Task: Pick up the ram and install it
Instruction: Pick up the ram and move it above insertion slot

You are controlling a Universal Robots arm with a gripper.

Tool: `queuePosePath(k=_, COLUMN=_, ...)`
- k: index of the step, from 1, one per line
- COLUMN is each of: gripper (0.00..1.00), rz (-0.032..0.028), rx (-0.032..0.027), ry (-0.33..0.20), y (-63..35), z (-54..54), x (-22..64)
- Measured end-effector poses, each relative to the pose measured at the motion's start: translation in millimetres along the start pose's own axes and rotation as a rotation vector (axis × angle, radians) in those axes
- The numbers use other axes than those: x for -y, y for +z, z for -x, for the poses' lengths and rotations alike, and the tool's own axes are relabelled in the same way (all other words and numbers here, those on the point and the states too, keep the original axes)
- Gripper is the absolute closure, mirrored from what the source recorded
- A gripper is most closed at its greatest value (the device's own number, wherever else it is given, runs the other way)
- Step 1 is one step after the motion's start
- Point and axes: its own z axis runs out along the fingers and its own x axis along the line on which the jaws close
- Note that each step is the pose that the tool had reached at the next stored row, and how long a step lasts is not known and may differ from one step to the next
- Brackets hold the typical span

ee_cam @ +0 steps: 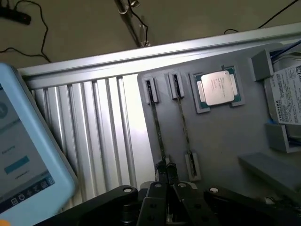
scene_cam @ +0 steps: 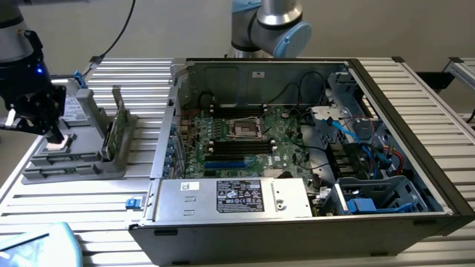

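Two ram sticks (ee_cam: 158, 129) stand on edge side by side in slots of a grey holder tray (ee_cam: 221, 141), seen edge-on as thin dark lines. My gripper (ee_cam: 166, 170) is shut, its fingertips pressed together over the near end of one stick; I cannot tell whether they touch it. In the exterior view the gripper (scene_cam: 53, 135) hangs over the left part of the tray (scene_cam: 70, 169), left of the open computer case (scene_cam: 297, 150). The motherboard's black memory slots (scene_cam: 241, 146) lie inside the case.
A silver processor chip (ee_cam: 217, 88) and a hard drive (ee_cam: 284, 96) sit in the tray beside the sticks. A green board (scene_cam: 113, 130) stands upright at the tray's right side. A blue-edged tablet (ee_cam: 21, 155) lies on the slatted table near its edge.
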Motion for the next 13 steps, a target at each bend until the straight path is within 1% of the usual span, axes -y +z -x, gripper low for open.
queuePosePath(k=2, gripper=0.9, rz=-0.0028, rx=-0.003, ry=-0.021, y=1.8, z=0.2, x=0.0)
queuePosePath(k=7, gripper=0.9, rz=-0.0082, rx=-0.0058, ry=-0.055, y=8.3, z=1.3, x=-1.8)
queuePosePath(k=13, gripper=0.9, rz=-0.0107, rx=-0.0084, ry=-0.074, y=9.6, z=1.9, x=-8.5)
